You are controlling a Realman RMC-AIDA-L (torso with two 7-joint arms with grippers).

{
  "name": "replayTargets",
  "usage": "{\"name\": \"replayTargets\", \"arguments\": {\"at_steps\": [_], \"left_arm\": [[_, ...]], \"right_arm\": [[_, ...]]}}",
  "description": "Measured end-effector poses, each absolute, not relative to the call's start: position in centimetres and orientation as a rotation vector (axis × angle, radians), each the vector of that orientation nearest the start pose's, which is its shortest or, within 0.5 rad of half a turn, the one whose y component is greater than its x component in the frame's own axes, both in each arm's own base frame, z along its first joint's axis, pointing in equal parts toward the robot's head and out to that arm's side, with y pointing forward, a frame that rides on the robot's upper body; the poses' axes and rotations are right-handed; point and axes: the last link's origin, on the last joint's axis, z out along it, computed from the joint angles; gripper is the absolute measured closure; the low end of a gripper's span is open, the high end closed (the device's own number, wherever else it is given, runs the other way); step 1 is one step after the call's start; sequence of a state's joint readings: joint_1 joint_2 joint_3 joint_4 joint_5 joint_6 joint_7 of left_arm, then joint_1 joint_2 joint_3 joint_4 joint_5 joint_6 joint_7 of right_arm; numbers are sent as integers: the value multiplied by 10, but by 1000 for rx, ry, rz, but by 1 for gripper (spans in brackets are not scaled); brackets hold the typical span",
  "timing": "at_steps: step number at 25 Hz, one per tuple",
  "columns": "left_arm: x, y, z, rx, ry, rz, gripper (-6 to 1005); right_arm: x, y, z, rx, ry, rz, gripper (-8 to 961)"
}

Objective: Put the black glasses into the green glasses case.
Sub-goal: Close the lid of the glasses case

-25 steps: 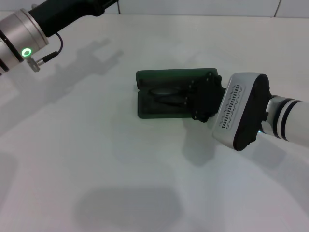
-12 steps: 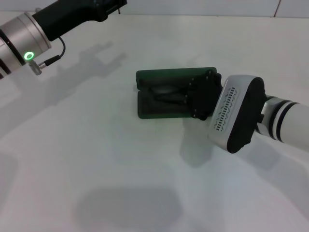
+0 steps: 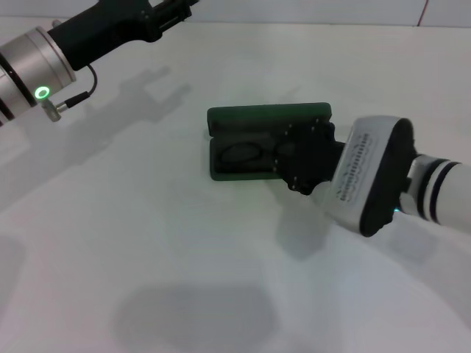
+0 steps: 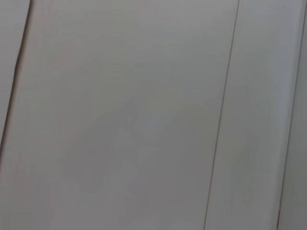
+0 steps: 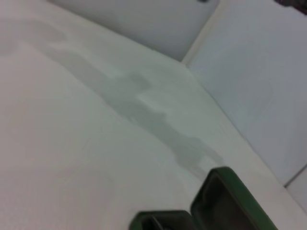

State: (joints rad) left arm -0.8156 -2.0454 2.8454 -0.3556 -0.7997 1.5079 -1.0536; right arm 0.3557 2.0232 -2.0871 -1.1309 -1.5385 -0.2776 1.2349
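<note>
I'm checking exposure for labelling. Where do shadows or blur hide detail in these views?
Head view: arm shadows streak the white table; the dark lining of the green glasses case swallows the black glasses. Right wrist view: soft, case blurred at the edge. Left wrist view: only flat grey panels.

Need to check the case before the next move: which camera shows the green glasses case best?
The head view: the green glasses case lies open on the table, lid up, with the right gripper covering its right end. The right wrist view catches only a corner. The left wrist view shows none of it.
</note>
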Motion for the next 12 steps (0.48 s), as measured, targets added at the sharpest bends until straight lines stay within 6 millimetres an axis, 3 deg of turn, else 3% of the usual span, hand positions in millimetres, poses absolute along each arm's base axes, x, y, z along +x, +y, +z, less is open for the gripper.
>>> {"name": "replayTargets", "arguments": {"at_steps": [3, 7, 10, 12], "left_arm": [[-232, 396, 25, -2239, -518, -1081, 351], [-230, 401, 19, -2282, -534, -1027, 351], [-226, 409, 9, -2334, -589, -947, 351], [-223, 419, 1, -2363, -639, -856, 351]], "right_arm": [[173, 335, -99, -2535, -202, 195, 685], [183, 338, -73, -2652, -55, 339, 684], [198, 347, -36, -2677, 122, 540, 683], [216, 357, -5, -2603, 276, 685, 682]]}}
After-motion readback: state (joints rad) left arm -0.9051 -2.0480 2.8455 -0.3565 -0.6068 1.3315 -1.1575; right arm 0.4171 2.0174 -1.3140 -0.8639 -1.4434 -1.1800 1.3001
